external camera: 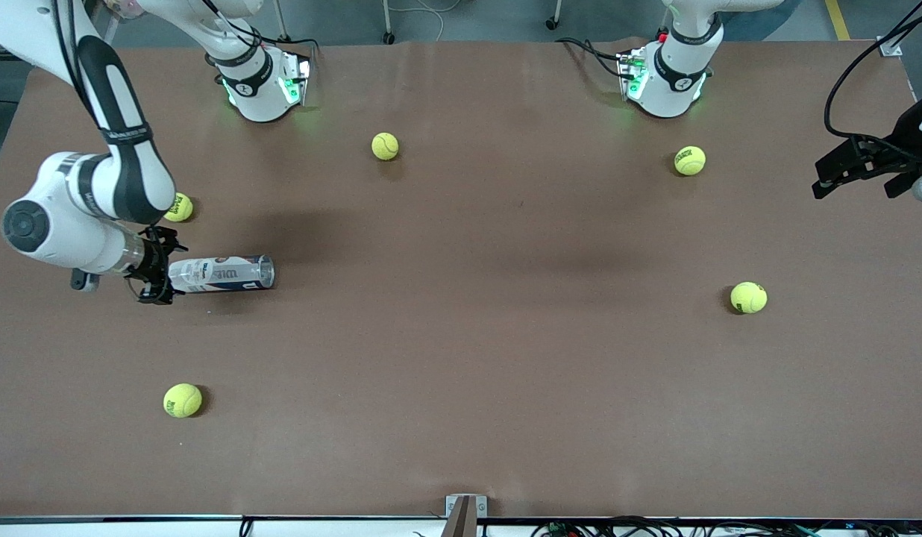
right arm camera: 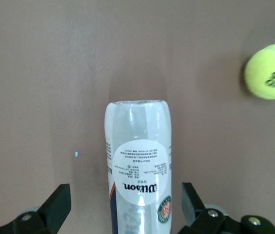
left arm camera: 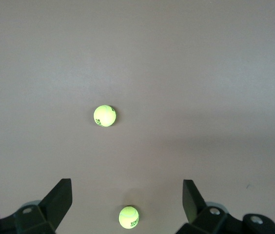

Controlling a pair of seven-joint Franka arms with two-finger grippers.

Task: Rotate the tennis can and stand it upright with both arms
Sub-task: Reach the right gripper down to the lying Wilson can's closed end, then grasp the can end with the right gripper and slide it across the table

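The tennis can lies on its side on the brown table, toward the right arm's end. It is clear plastic with a white and dark-blue label. My right gripper is low at the can's outer end, and its open fingers are still above that end. In the right wrist view the can appears between the fingers with a gap on each side. My left gripper waits raised over the left arm's end of the table. It is open and empty.
Several yellow-green tennis balls lie scattered: one beside the right arm's wrist, one nearer the front camera than the can, and others. Two balls show below the left gripper.
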